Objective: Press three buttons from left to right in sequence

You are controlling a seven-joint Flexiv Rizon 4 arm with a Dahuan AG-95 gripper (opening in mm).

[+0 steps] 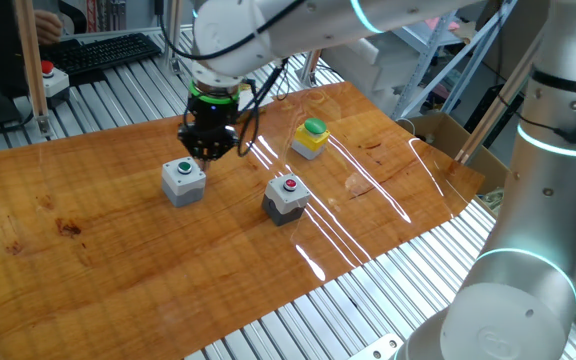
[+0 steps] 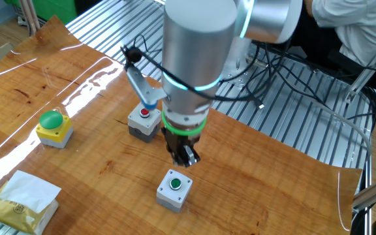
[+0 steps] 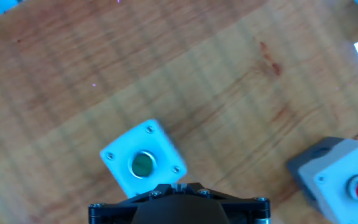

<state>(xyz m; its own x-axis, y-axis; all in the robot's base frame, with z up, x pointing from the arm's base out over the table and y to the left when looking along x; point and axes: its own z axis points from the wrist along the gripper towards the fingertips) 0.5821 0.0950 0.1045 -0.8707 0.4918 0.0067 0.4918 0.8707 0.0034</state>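
while the gripper [image 2: 187, 155] hangs just above the light grey button box [image 2: 174, 189], finger gap impossible to tell | green cap [image 3: 143, 164] uncovered, bare glossy wood table [image 1: 118, 270] all round | dark grey box with red cap [image 1: 287, 197] next along | yellow box with green dome [image 1: 311, 137] beyond, near table edge | square boxes, round caps

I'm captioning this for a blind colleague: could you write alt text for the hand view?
Seen from the hand camera, a light grey box with a green button sits on the wooden table, just ahead of the hand. A dark grey box with a red button lies at lower right.
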